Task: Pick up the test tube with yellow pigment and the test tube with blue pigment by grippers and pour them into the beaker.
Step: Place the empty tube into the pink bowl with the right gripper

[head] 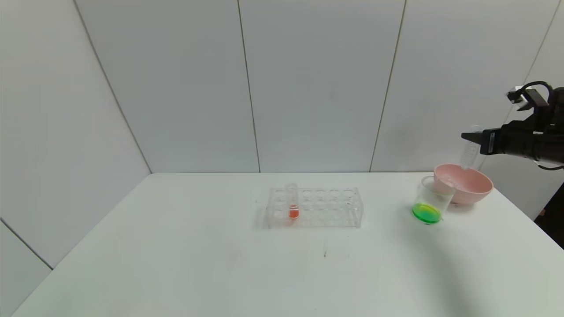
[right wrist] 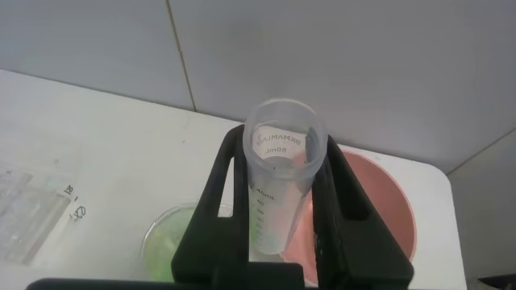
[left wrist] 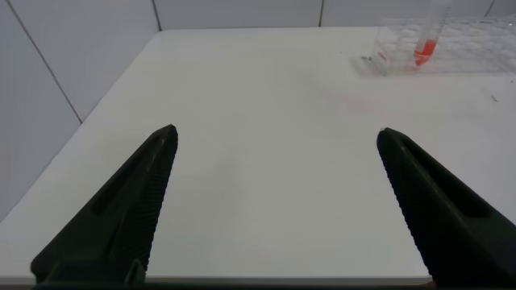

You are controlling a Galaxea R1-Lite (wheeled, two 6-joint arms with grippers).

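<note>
Green liquid: sitting in the bottom of the beaker, so looks like both pigments already went in.
Right end effector: up and just past the beaker, over the pink bowl, clamped on a drained test tube. Can't tell if it was the yellow or the blue one.
Left end effector: spread wide, holding nothing, hanging over the worktop well away from the beaker.
Rack: well apart from the beaker, only the red-orange tube in it.
Risk 1: bowl touching or nearly touching the beaker, so a low swing could knock the beaker over and spill the mix.
Risk 2: letting go from this height could bounce the tube off the bowl rim onto the beaker.
Risk 3: leftover drips landing on the worktop.
</note>
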